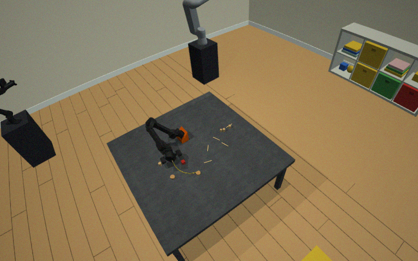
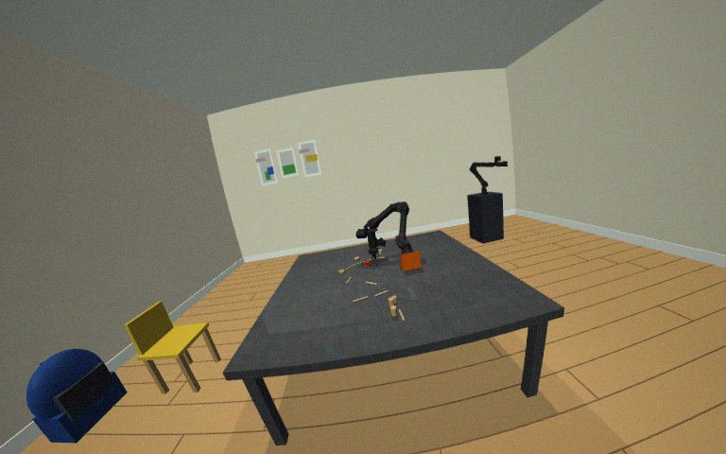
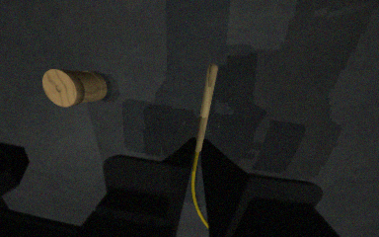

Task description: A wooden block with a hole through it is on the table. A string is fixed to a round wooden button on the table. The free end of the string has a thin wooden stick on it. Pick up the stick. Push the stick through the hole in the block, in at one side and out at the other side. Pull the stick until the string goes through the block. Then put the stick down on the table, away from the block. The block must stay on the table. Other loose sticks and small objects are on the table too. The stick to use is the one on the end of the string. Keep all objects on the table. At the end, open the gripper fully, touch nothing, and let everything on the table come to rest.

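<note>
The stick is pale wood and points away from my gripper, which is shut on its string end, low over the table. The yellow string runs from that end in a curve to the round wooden button. An orange block stands by the arm's base; no hole can be made out in it. The stick is hidden by the gripper in the top view.
A wooden cylinder stands left of the stick in the wrist view. A red cube lies close to the gripper. A wooden disc, several loose sticks and small pegs are elsewhere.
</note>
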Robot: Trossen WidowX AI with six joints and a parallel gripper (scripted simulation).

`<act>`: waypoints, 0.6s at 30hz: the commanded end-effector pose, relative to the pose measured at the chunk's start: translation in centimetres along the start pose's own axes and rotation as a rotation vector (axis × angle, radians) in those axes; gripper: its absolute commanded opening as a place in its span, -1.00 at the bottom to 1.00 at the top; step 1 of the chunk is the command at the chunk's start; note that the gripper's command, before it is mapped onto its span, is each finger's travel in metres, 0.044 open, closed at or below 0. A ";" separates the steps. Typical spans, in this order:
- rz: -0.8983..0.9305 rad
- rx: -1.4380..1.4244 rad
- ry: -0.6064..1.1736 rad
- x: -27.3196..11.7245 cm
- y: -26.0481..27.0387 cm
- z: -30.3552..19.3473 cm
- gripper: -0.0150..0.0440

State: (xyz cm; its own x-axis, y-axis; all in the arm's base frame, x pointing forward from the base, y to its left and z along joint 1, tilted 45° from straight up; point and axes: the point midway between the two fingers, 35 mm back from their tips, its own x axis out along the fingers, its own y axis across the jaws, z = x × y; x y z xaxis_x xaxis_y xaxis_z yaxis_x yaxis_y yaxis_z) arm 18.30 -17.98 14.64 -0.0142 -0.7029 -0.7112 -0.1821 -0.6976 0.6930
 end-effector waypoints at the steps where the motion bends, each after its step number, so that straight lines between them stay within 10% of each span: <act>1: 0.004 0.011 0.007 -0.7 0.2 -0.3 -0.49; 18: 0.002 0.011 0.006 -2.9 0.2 -0.3 -0.49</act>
State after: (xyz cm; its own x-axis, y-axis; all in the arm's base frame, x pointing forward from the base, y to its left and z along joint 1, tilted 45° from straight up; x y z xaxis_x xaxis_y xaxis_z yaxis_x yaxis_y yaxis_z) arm 18.43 -16.32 16.26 -0.0149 -0.7010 -0.7130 -0.1822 -0.6993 0.6913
